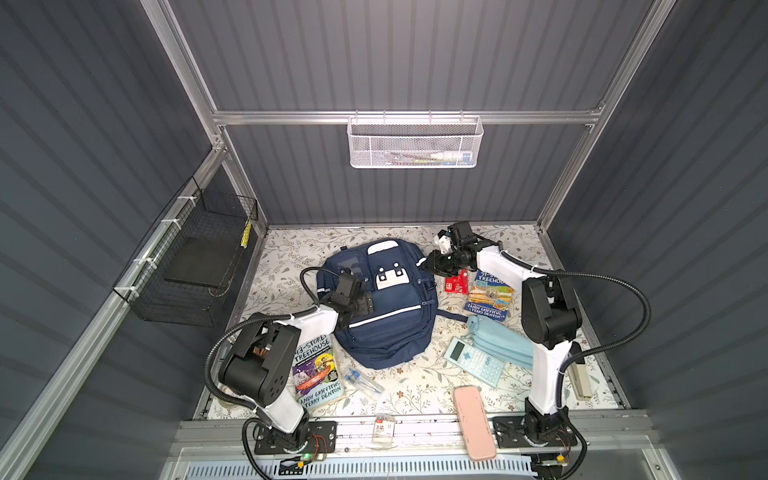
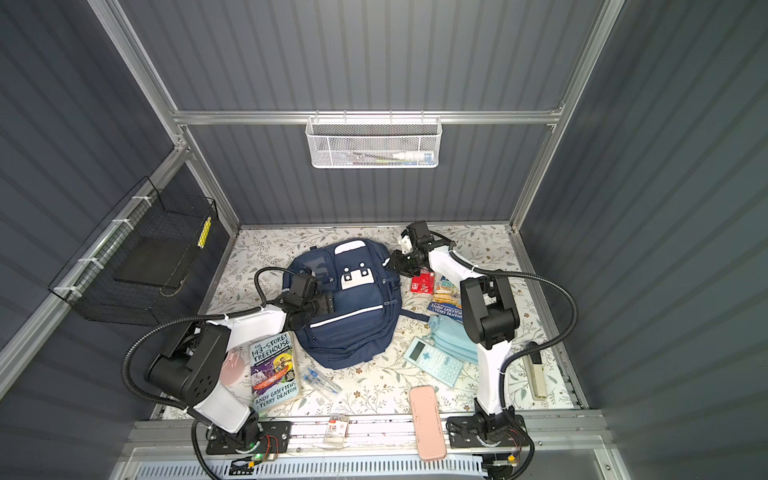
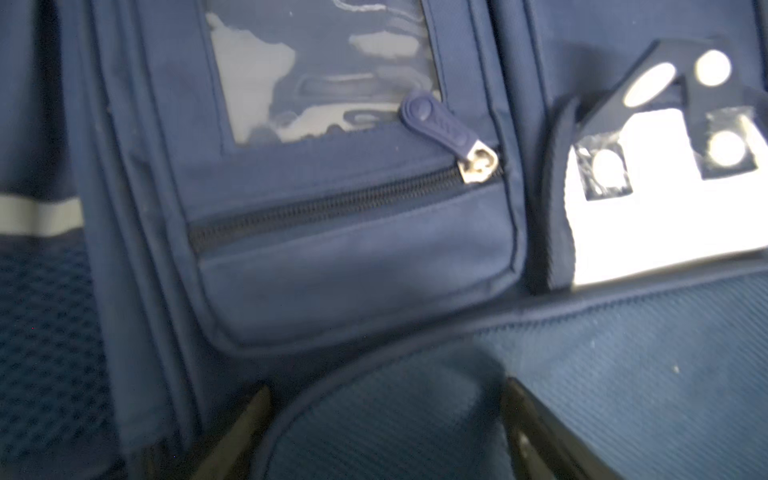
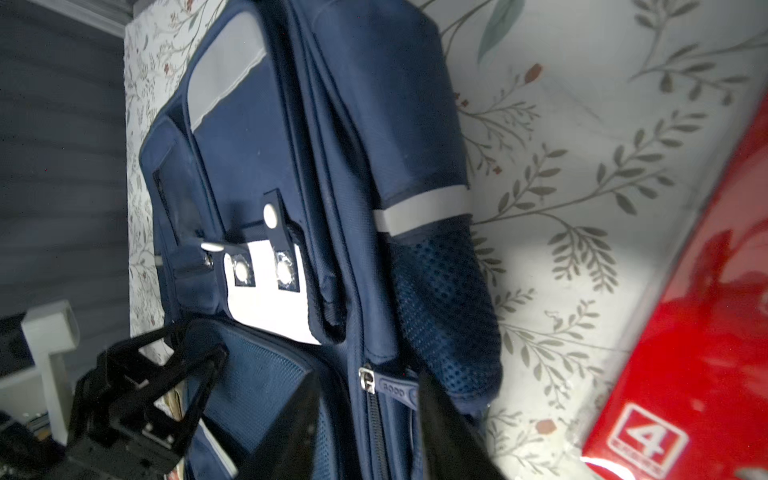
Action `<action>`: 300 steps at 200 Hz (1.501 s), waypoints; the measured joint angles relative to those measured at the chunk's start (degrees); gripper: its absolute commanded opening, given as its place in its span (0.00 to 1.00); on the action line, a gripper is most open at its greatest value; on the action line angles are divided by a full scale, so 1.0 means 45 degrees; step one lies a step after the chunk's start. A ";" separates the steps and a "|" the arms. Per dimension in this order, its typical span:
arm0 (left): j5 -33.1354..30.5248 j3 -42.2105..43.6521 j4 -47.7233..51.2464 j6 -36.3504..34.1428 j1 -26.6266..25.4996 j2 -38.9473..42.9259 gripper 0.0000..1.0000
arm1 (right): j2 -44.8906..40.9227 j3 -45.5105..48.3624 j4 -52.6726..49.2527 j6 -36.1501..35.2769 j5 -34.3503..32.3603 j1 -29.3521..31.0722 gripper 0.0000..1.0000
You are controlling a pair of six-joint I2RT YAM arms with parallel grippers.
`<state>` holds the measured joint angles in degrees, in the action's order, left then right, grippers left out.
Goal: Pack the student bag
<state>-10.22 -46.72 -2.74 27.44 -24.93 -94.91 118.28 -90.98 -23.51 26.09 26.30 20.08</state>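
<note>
The navy student bag (image 1: 386, 328) (image 2: 353, 332) lies front up in the middle of the floral table. My left gripper (image 1: 367, 303) (image 2: 328, 302) rests on its front pocket. In the left wrist view its jaws (image 3: 388, 428) stand wide open, with the pocket's piped edge and fabric bulging between them. My right gripper (image 1: 429, 264) (image 2: 393, 262) is at the bag's right side. Its dark fingers (image 4: 299, 415) stand narrowly apart around a side zip, and the zip pull (image 4: 392, 390) reaches to one finger.
Two Treehouse books (image 1: 318, 374) (image 1: 490, 297), a red pack (image 1: 456, 284), a light-blue pouch (image 1: 498, 336), a calculator (image 1: 473, 361), a pink case (image 1: 473, 422) and bagged pens (image 1: 365, 380) lie around the bag. A white mesh basket (image 1: 415, 143) and a black wire basket (image 1: 195, 257) hang on the walls.
</note>
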 measured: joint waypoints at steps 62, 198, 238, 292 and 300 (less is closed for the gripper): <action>0.0549 -0.1540 -0.0699 -0.0539 0.0937 -0.1603 0.77 | 0.0335 0.0811 -0.0034 0.0005 -0.0418 0.0345 0.39; 0.1894 -0.6771 0.0884 -0.1409 0.1379 -0.4328 0.94 | -0.2361 0.3376 0.0612 0.0923 0.0112 0.2841 0.69; 0.2220 -0.6572 0.1914 -0.1671 0.1311 -0.2535 1.00 | -0.4765 0.3687 0.0534 -0.1117 -0.1651 0.2531 0.76; 0.3449 -0.2210 0.1579 -0.0175 0.1307 0.1923 0.92 | -0.5809 0.4075 0.0019 -0.4716 -0.3356 0.0962 0.83; 0.3609 -0.1511 0.1370 0.0194 0.1297 0.2142 0.91 | -0.5620 0.4075 -0.0102 -0.5387 -0.3716 0.0976 0.84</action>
<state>6.02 -53.52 3.42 28.32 -19.09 -85.27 92.99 -72.64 -23.97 1.85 9.58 24.47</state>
